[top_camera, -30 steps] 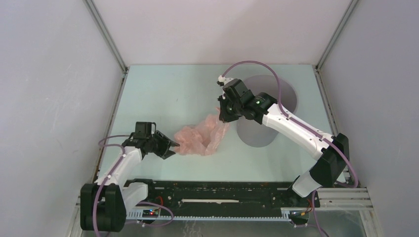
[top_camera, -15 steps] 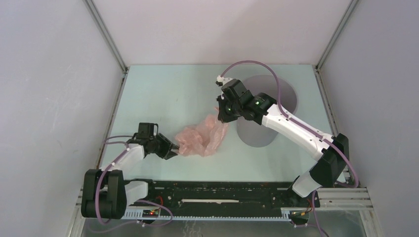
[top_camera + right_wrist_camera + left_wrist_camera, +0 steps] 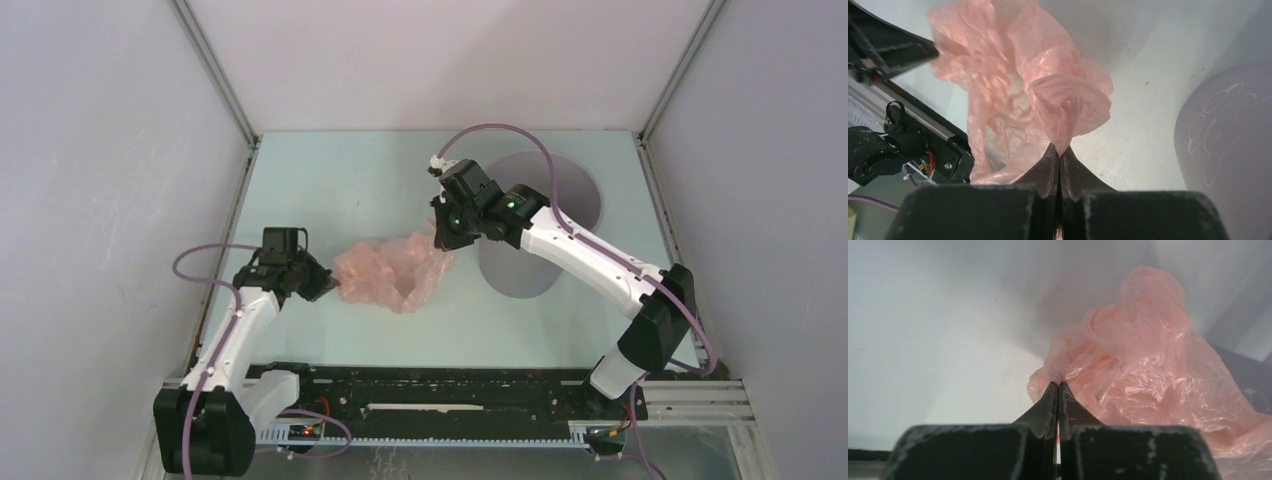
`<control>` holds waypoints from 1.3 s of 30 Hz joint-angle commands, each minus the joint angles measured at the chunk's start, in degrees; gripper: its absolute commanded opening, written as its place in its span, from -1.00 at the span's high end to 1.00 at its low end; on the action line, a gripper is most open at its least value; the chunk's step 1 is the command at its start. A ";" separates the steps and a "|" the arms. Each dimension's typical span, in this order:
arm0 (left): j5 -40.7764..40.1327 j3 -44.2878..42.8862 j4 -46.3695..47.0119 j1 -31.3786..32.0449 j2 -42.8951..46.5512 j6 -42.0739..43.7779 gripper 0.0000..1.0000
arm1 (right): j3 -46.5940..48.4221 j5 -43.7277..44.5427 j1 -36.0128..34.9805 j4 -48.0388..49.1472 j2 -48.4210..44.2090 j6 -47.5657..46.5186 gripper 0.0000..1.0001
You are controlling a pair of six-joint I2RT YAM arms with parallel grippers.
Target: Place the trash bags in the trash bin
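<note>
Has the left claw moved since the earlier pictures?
Yes. The left claw moved farther from the black base rail at the near edge, and slightly leftward.

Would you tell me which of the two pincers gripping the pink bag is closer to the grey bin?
The right pincer, beside the bin; the left pincer grips the trash bag farther away.

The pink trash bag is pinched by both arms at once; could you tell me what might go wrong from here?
1. Both jaws are shut on thin edges of the pink trash bag; pulling apart could tear the film or let it slip free.
2. The bag is bunched beside the grey trash bin, not over it, so it may snag the rim or drape outside.
</note>
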State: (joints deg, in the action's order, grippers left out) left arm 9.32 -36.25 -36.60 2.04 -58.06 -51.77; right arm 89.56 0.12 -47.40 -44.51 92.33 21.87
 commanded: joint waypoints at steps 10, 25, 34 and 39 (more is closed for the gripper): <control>-16.07 -62.33 -27.73 0.18 -8.40 8.67 1.00 | 44.76 -6.67 3.75 -19.85 11.60 -0.57 1.00; -15.24 -13.80 -21.66 8.59 9.90 10.18 1.00 | -11.27 -18.71 -1.31 17.26 -8.52 4.19 1.00; -15.53 -30.25 -21.58 6.96 8.47 12.53 1.00 | 8.05 -11.94 0.60 4.82 1.92 1.44 1.00; -16.60 -71.68 -30.80 6.49 -6.79 17.94 1.00 | 39.29 -12.86 5.86 -3.67 7.47 -0.66 1.00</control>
State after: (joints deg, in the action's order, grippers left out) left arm -6.17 -82.28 -64.01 8.95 -56.77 -38.59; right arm 107.94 -13.41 -45.36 -44.12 101.43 23.57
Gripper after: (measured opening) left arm 0.004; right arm 0.007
